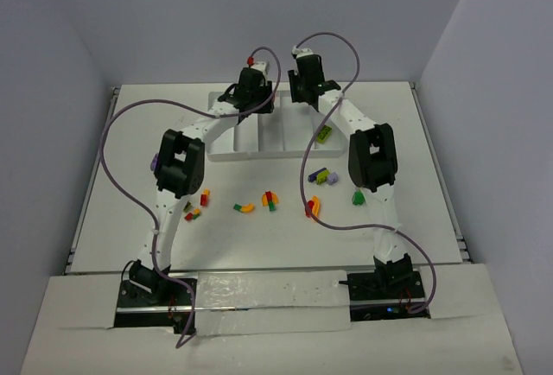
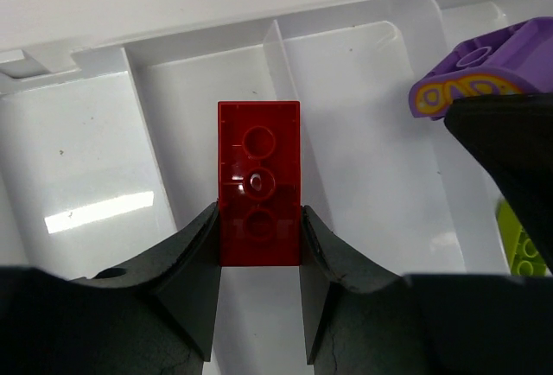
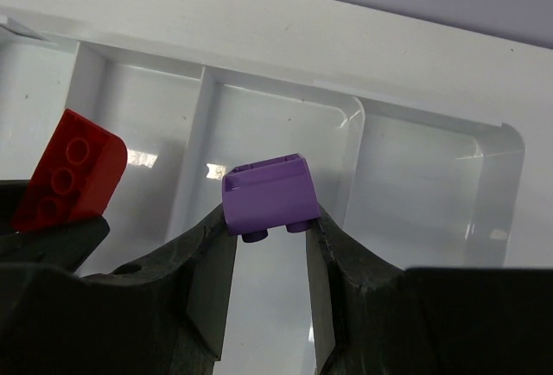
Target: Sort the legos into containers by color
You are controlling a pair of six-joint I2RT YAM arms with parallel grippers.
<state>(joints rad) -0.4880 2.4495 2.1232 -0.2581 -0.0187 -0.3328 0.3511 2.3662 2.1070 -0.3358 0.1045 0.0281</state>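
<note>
- Two pinches above the tray (image 1: 226,154), 12 o'clock on tabletop (image 1: 259,241).
- Left fingers (image 2: 204,235) clamp red brick (image 2: 258,183).
- Right fingers (image 3: 216,250) clamp purple brick (image 3: 268,195).

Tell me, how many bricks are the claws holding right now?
2. The left claw grips a red brick over the white tray, and the right claw grips a purple brick right beside it. Nothing else seems held.
</note>
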